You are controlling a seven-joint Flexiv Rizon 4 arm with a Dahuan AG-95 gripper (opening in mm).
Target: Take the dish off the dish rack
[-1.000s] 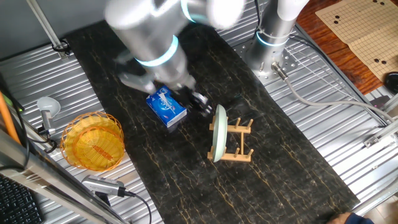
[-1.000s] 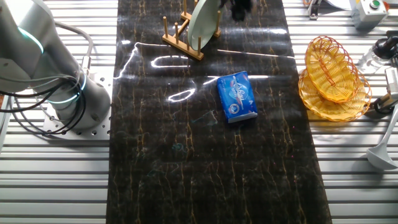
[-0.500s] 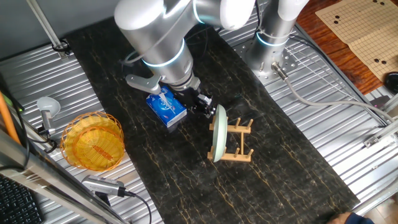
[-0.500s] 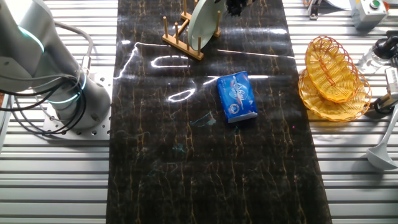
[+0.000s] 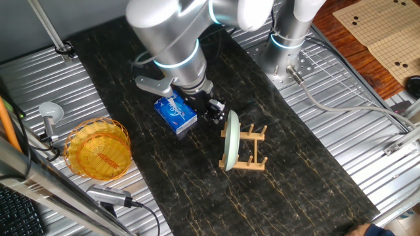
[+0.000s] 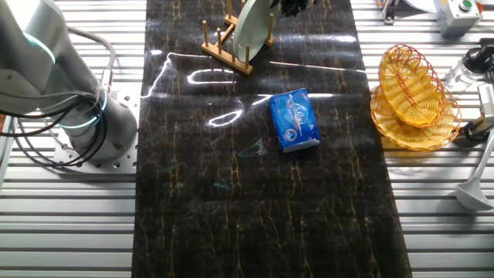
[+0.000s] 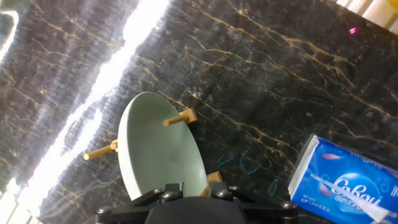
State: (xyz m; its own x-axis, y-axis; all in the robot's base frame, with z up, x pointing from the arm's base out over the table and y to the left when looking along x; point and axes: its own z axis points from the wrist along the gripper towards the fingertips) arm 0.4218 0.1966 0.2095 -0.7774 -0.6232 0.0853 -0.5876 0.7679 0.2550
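Your desk [image 5: 308,183] is a dark marbled mat laid over ribbed metal. The dish [image 5: 231,140] stands on edge at the near end of the dish rack [image 5: 252,149], mid-mat. The gripper [image 5: 214,110] hangs just beside the dish's upper rim — its fingers are open, though whether wide or narrow, you cannot tell. A blue tissue pack [image 5: 176,112] lies close behind the arm. The yellow basket [image 5: 98,147] sits well apart, off the mat's edge. Bare mat lies open on the rack's far side.
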